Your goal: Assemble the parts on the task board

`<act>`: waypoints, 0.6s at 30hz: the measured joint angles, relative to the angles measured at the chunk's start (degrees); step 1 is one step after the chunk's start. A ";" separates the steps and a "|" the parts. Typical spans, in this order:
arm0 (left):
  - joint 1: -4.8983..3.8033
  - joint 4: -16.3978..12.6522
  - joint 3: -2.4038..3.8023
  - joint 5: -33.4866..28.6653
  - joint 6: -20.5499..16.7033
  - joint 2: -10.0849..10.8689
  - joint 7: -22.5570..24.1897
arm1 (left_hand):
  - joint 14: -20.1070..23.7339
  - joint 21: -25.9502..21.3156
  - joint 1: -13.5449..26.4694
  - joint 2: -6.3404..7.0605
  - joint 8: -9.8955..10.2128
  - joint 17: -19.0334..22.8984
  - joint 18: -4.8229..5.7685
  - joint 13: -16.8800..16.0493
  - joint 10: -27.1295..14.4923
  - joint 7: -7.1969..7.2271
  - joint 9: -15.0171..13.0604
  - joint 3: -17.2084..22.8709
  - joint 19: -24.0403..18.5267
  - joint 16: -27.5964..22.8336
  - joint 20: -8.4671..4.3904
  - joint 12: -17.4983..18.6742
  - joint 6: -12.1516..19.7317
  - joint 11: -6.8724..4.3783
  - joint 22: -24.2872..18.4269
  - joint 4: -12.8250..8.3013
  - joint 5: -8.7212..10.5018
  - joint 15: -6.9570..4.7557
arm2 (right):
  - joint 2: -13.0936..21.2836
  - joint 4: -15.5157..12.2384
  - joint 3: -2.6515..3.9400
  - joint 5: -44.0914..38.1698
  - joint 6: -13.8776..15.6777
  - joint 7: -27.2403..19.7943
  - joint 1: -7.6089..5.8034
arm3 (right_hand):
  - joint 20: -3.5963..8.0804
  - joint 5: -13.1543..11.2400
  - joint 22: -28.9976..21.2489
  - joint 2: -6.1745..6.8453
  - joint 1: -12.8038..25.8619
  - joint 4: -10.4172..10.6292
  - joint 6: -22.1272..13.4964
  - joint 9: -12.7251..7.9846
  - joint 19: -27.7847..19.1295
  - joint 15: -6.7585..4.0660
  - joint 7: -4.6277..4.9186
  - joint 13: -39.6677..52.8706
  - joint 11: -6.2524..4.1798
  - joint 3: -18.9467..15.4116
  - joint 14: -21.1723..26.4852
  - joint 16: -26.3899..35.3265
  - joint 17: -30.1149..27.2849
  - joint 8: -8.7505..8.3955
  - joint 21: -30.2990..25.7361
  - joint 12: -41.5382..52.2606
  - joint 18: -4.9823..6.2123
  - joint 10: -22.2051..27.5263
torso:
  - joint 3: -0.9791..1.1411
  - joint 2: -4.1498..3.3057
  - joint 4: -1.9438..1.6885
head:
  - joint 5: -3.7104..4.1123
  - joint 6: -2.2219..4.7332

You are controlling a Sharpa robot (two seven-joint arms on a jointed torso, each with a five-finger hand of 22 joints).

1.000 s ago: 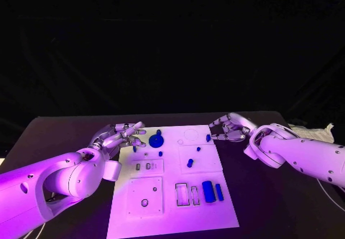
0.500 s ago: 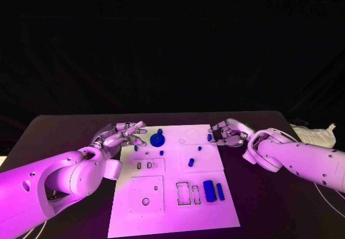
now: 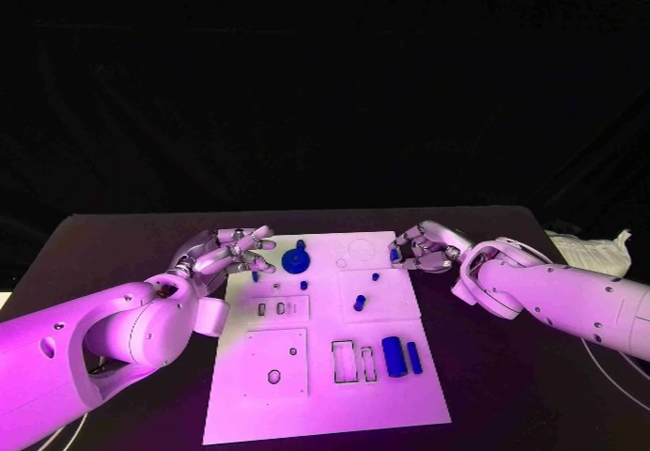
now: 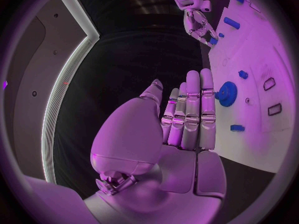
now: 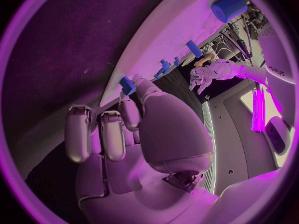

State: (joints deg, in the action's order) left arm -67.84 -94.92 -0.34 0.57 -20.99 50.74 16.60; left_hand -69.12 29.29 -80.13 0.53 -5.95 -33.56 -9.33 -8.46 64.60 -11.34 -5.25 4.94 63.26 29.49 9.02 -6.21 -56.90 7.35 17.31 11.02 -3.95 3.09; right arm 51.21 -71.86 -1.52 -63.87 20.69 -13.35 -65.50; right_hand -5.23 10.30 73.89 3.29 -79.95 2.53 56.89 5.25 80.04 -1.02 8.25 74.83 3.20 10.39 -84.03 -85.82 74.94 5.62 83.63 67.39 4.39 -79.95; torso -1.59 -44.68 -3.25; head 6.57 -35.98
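You had a black table (image 3: pixel 122 244) as the work surface, running from the left edge of the head view across to the right. The white task board (image 3: pixel 325 404) lay flat on it near the middle, long side running away from the robot. Its near corners sat well inside the table's front edge. At the far right, you had a crumpled pale sheet or bag (image 3: pixel 596 252) at the table's edge; what it was could not be told. Dark tabletop flanked the board on both sides.
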 measured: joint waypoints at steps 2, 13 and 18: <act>0.00 0.00 0.00 0.01 0.03 0.00 0.00 | 0.00 0.00 0.00 0.00 0.00 0.00 0.00 0.00 0.00 0.00 0.00 0.00 0.00 0.00 0.00 0.00 0.00 0.00 0.00 0.00 0.00 0.00 | -0.19 0.18 0.00 -0.07 -0.04 0.06 0.00 | -0.21 -0.50 0.23 -0.52 0.09 0.08 0.82 0.15 0.21 0.00 -0.13 0.16 -0.11 0.42 0.00 0.00 0.00 0.36 0.00 0.21 0.00 -0.11 | -0.01 0.00 0.01 | -0.17 -0.01; 0.00 0.00 0.00 0.04 0.15 0.01 -0.02 | 0.00 0.22 -0.24 -0.24 0.00 0.01 0.00 0.01 0.00 0.00 0.00 0.14 0.00 0.00 0.00 0.00 0.00 0.00 0.05 -0.14 0.00 0.00 | -0.63 0.74 0.03 -0.68 -0.22 0.62 0.01 | 0.19 -1.54 0.50 -1.44 0.10 -0.39 3.35 0.40 0.61 -0.25 -1.14 0.33 -0.18 1.19 0.17 0.00 0.00 1.01 0.27 0.43 0.00 -0.16 | 0.03 0.01 0.04 | -0.09 -0.30; 0.00 -0.02 0.00 0.05 0.18 0.05 -0.05 | 0.00 0.22 -0.24 -0.24 0.00 0.01 0.00 0.01 0.00 0.00 0.01 0.14 0.00 0.00 0.00 0.00 0.00 0.00 0.05 -0.14 0.00 0.00 | -0.69 0.82 0.05 -0.82 -0.22 0.78 0.00 | 0.20 -1.71 0.56 -1.58 0.09 -0.63 3.81 0.50 0.61 -0.44 -1.20 0.32 -0.18 1.43 -0.01 0.00 -0.01 1.01 0.27 0.45 0.00 -0.16 | 0.03 0.02 0.05 | 0.04 -0.38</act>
State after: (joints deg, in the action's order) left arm -67.83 -94.93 -0.34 0.62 -20.80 50.79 16.55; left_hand -69.12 29.51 -80.37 0.29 -5.95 -33.55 -9.33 -8.46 64.60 -11.34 -5.24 5.09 63.26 29.49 9.02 -6.21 -56.90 7.35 17.36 10.87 -3.95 3.09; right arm 50.52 -71.04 -1.47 -64.69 20.46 -12.58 -65.50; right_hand -5.04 8.59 74.45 1.72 -79.87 1.91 60.70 5.75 80.65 -1.45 7.05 75.15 3.02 11.82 -84.04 -85.81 74.93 6.62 83.90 67.84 4.39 -80.12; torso -1.56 -44.66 -3.20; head 6.61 -36.36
